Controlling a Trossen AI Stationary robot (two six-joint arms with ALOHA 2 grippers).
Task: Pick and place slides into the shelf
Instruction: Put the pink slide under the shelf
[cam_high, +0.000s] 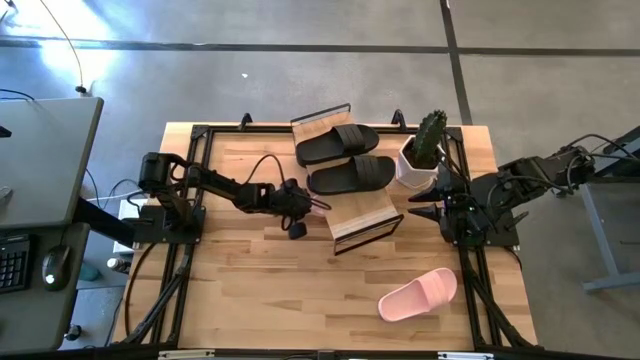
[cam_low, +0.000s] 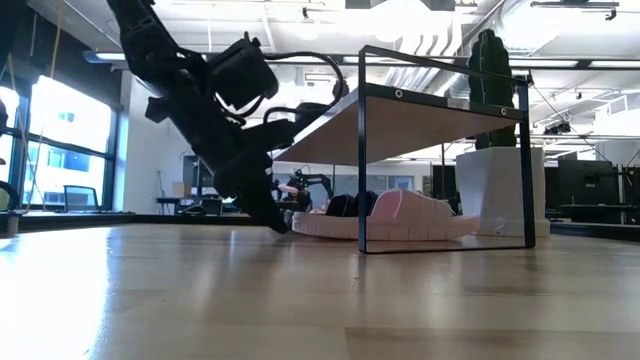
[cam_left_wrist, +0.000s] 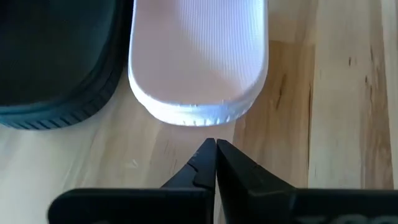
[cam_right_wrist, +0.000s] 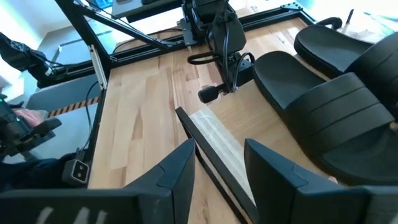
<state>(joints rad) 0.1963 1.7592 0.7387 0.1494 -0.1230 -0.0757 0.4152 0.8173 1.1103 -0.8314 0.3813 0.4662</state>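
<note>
The shelf (cam_high: 365, 215) stands mid-table, with two black slides (cam_high: 337, 143) (cam_high: 350, 173) lying on its slanted top boards. One pink slide (cam_high: 418, 295) lies sole-down on the table near the near edge. In the left wrist view a second pink slide (cam_left_wrist: 198, 62) and a black slide (cam_left_wrist: 56, 56) lie side by side on wood; the low view shows this pink slide (cam_low: 410, 215) under the shelf's top tier. My left gripper (cam_left_wrist: 216, 146) (cam_high: 298, 228) is shut, low at the shelf's left side, just short of that pink slide's end. My right gripper (cam_right_wrist: 217, 165) (cam_high: 418, 205) is open, at the shelf's right side.
A white pot with a cactus (cam_high: 420, 160) stands at the shelf's far right corner, close to my right gripper. Black frame rails (cam_high: 180, 260) run along the table's left and right sides. Bare table (cam_high: 270, 290) lies toward the near edge, left of the pink slide.
</note>
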